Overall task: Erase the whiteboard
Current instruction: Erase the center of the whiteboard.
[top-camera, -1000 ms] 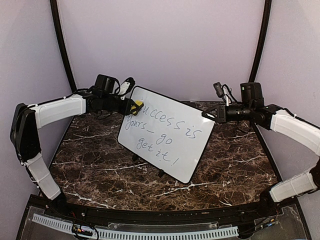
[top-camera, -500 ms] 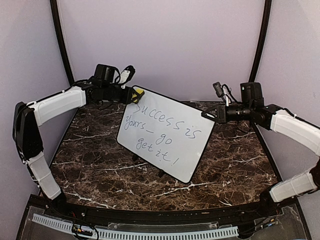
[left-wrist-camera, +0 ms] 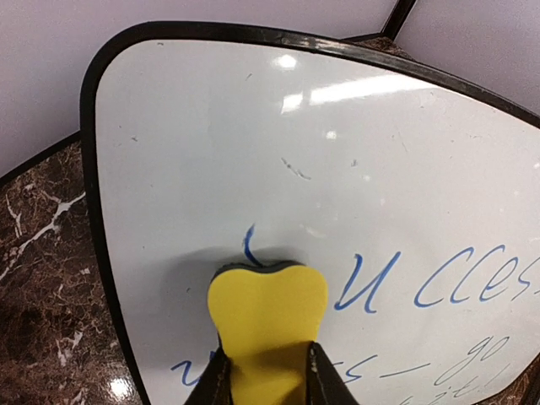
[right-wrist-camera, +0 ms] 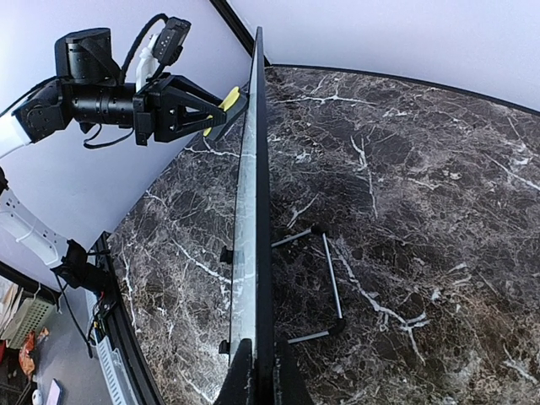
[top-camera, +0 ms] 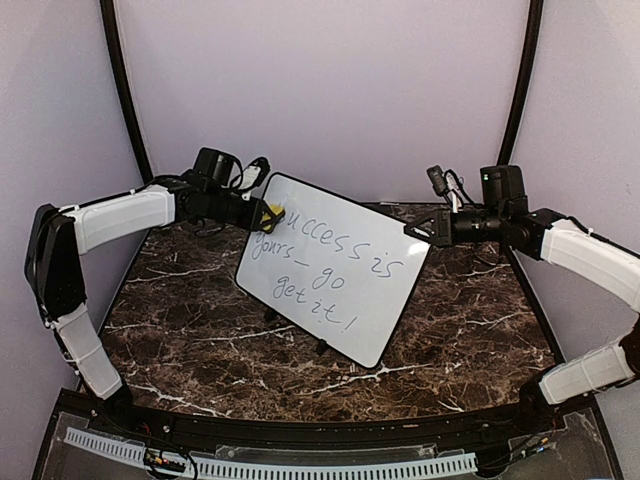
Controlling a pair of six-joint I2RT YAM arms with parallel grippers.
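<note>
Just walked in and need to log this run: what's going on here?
Two robot arms are erasing a whiteboard that stands tilted on a marble table. The right gripper pinches the board's right edge to steady it. The left gripper presses a yellow eraser against the upper left corner, over the first letter of the blue writing. Nearly all the writing remains to be wiped.

One whiteboard (top-camera: 330, 270), one yellow eraser (left-wrist-camera: 266, 314), two hands (top-camera: 262, 213) (top-camera: 411, 232).

The whiteboard (top-camera: 330, 265) is standing tilted across mid-table, blocking passage; the table (top-camera: 180, 330) is lying open before it.
</note>
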